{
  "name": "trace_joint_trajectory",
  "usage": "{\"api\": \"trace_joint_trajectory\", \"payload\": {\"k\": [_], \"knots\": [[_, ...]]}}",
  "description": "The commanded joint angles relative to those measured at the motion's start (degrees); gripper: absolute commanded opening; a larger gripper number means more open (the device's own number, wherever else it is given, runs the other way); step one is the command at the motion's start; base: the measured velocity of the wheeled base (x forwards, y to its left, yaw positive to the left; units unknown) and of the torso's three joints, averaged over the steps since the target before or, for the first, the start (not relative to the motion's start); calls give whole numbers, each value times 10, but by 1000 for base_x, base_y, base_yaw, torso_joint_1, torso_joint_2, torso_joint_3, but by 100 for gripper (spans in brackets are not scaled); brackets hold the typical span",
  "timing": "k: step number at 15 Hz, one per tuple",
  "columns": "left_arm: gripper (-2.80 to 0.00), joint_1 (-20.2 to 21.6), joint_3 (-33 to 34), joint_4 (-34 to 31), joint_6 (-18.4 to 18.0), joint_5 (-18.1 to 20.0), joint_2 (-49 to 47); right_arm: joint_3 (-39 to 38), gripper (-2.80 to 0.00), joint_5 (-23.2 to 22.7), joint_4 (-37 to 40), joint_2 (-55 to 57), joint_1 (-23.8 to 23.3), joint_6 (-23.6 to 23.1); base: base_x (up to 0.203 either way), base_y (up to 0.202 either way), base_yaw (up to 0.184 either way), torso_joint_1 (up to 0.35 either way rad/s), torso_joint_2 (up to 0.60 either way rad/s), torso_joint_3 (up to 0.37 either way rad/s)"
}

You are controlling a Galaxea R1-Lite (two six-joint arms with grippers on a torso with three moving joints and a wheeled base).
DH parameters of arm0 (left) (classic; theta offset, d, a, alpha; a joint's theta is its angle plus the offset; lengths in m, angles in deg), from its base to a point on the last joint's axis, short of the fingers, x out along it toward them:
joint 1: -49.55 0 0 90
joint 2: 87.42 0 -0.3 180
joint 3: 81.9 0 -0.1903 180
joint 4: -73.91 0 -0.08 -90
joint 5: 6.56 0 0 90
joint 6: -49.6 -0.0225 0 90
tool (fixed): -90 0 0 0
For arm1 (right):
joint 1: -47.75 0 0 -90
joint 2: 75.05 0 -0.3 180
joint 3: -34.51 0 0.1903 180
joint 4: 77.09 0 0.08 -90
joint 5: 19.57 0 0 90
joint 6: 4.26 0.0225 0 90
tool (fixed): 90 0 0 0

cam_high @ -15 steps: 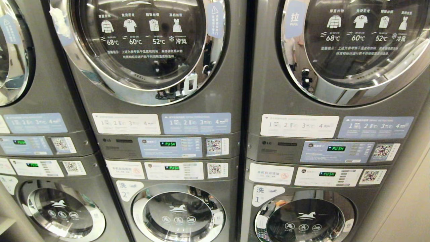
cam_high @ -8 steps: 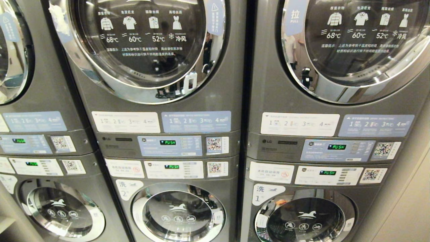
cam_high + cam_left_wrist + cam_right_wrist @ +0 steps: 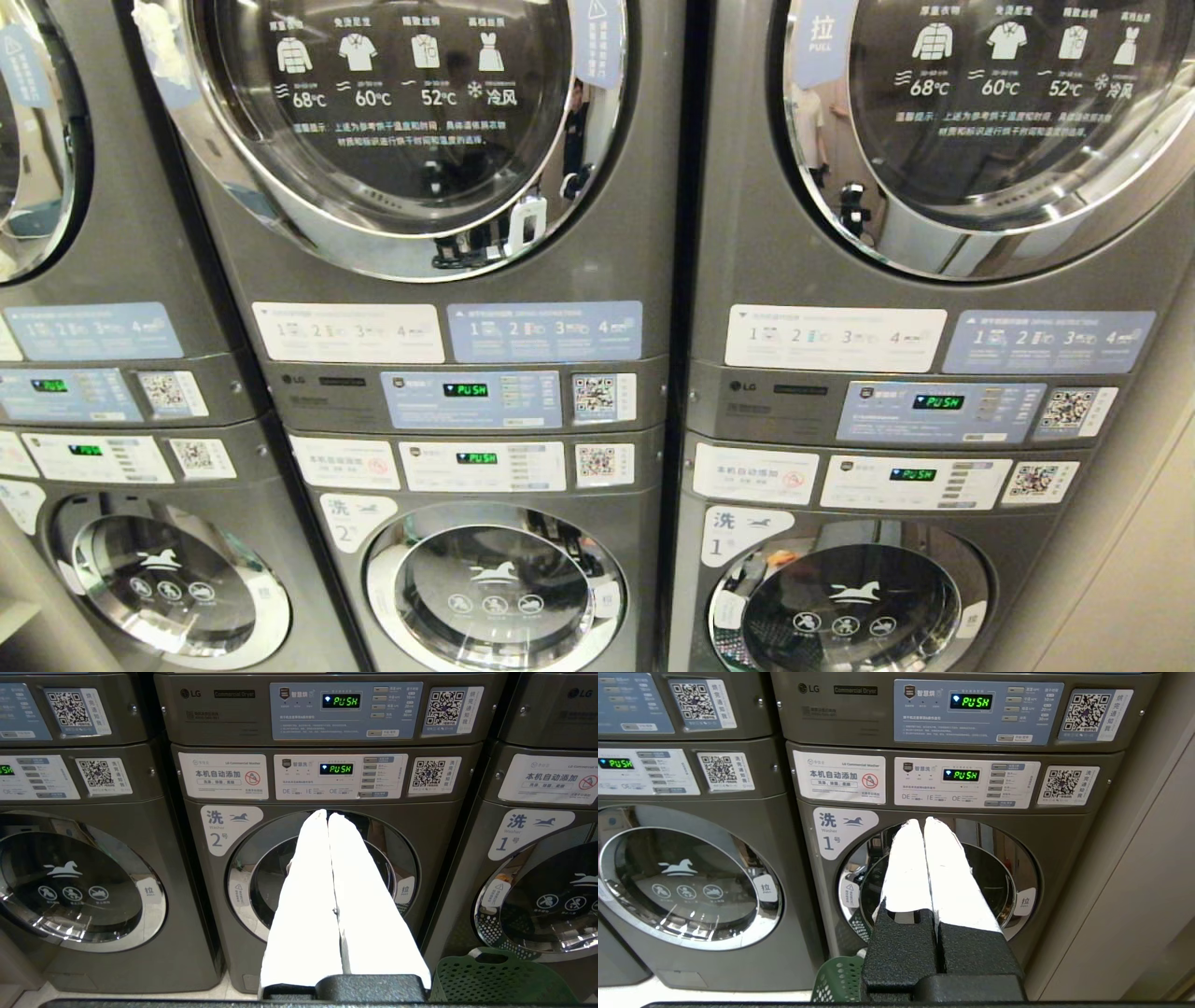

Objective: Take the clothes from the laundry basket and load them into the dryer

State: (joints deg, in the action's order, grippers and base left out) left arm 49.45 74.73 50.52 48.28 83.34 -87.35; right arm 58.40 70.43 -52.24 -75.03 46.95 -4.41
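Our view has tilted slightly down the glossy grey dryer [image 3: 439,187] stacks. Both our left gripper [image 3: 327,816] and right gripper [image 3: 923,822] are pressed together, empty; the perforated green laundry basket [image 3: 500,980] sits below.

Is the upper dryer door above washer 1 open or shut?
Shut: the dryer door sits flush in its chrome ring, glass facing out, its display reading PUSH.

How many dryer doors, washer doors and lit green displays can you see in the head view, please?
Dryer doors: 3
Washer doors: 3
Lit green displays: 6
Total: 12
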Motion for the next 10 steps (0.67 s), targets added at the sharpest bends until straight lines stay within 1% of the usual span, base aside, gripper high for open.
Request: {"api": "trace_joint_trajectory", "payload": {"k": [1, 3, 5, 10], "knots": [[-280, 0, 1, 0, 0, 0, -1, 0, -280, 0, 0, 1, 0, 0, 0, 0, 0, -71, 154, 78], [-280, 0, 0, -2, -5, 1, -1, 0, -280, 0, 0, 1, 0, 0, 0, 0, 0, -65, 139, 78], [-280, 1, 1, -2, -26, 4, -1, 0, -280, 0, 0, 0, 0, 0, 0, 0, 0, -77, 162, 87], [-280, 0, 1, -2, -30, 6, -1, 0, -280, 0, 0, 1, 0, 0, 0, 0, 0, -74, 166, 89]]}}
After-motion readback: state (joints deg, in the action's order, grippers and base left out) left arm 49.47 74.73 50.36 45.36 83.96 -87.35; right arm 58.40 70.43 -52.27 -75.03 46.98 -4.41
